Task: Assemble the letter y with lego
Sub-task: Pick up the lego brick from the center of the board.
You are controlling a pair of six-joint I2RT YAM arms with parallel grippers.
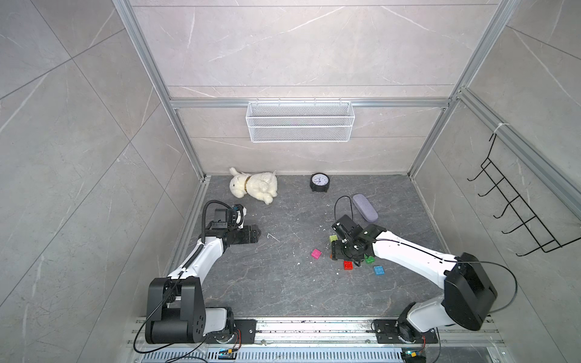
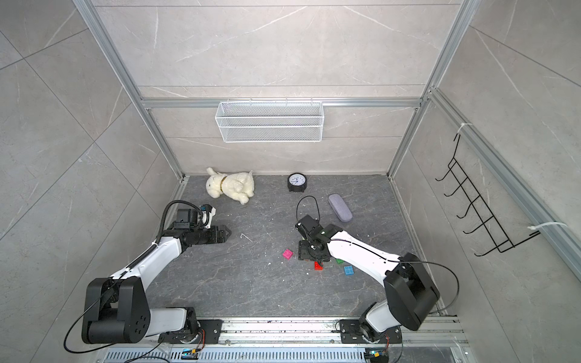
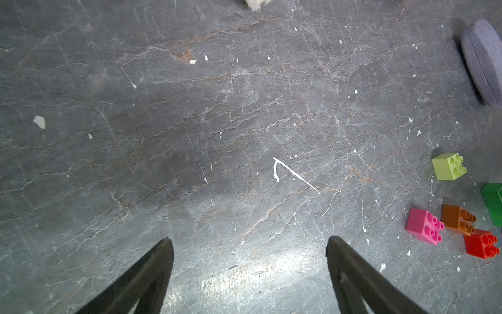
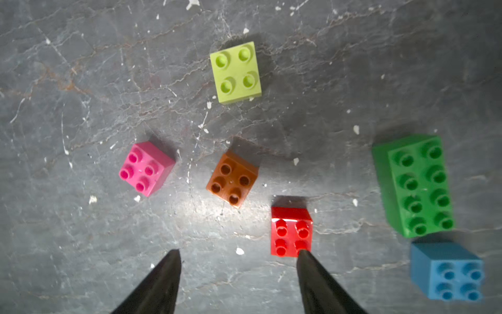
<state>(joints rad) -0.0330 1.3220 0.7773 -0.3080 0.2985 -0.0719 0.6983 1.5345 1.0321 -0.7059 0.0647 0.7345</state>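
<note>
Plainly, the lego (image 1: 316, 253) lies unjoined: six loose bricks sit studs up on the dark table (image 1: 283, 283), on the robot's right side.

The right wrist view shows them all:
- the yellow-green brick (image 4: 235, 72)
- the pink brick (image 4: 146, 168)
- the orange brick (image 4: 232, 179)
- the red brick (image 4: 291, 231)
- the long green brick (image 4: 413, 185)
- the blue brick (image 4: 446, 271)

None touches another, though green and blue sit just beside each other. The right pincer (image 4: 239, 252) hangs over them with its jaws spread and nothing between them. One tip overlaps a corner of the red brick in that view, and whether it touches cannot be told.

In both top views the right arm (image 1: 408, 251) covers much of the group. Pink, red and blue show clearly, green only as a sliver, and orange is almost hidden. In a top view the yellow-green brick (image 1: 332, 238) peeks out beside the wrist.

The left wrist view shows the left pincer (image 3: 249, 239) spread wide and empty over bare table, well apart from the bricks. At the edge of that view lie pink, orange, red and yellow-green, with a corner of green; blue falls outside it. A grey glasses case (image 3: 483, 62) also shows there.

Only the top views take in the whole plush dog (image 1: 253, 186) and the clock (image 1: 319, 182) near the back wall.
</note>
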